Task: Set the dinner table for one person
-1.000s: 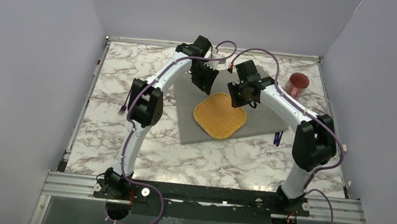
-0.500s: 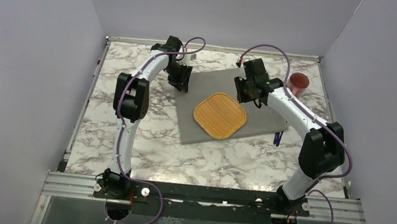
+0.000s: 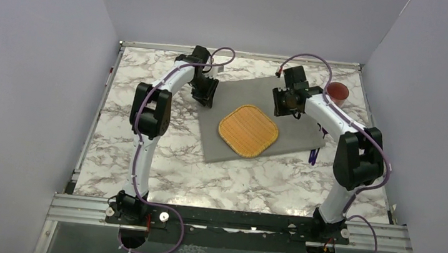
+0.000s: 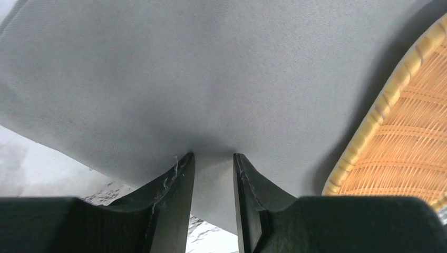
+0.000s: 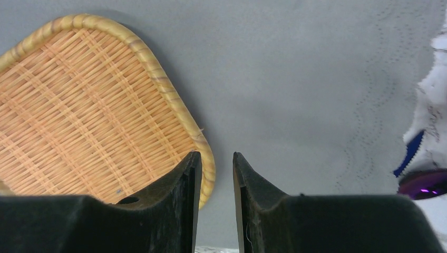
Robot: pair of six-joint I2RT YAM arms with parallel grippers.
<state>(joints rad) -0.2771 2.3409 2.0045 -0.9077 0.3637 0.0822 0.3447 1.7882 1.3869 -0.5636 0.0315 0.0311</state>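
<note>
- The white-and-grey veined marble bench [image 3: 234, 184] lies flat beneath both grippers and carries everything else; a sliver of it shows just under the left gripper [image 4: 213, 155], past the cloth's edge.
- I judge the bench to be heavy, rigid and smooth. It is not something to take hold of, and anything I set on it will probably slide easily.
- The piece I actually handle is the grey cloth placemat with a scalloped edge [image 3: 210, 144]. It looks soft and limp, so I would take it by an edge or corner with a shallow pinch, not from the middle.
- The left gripper is part open just over the placemat's edge. The cloth lies flat beneath the narrow gap between its fingers [image 4: 179, 190], and the fabric rests on the marble there.
- The right gripper [image 5: 213, 154] holds its jaws narrowly apart over the placemat. No cloth is pinched between them.
- A straw-coloured square woven tray with rounded corners [image 3: 248, 131] sits on the placemat between the two grippers, just right of the left one and just left of the right one. It looks light and stiff.
- If I pull on the placemat, the tray will likely ride along or shift, so slow, even tension from both sides seems wise.
- A translucent red cup [image 3: 337, 96] stands on the marble near the right gripper's outer side.
- A small purple utensil [image 5: 421, 182] lies farther right, at the placemat's border. I cannot tell which kind it is.
</note>
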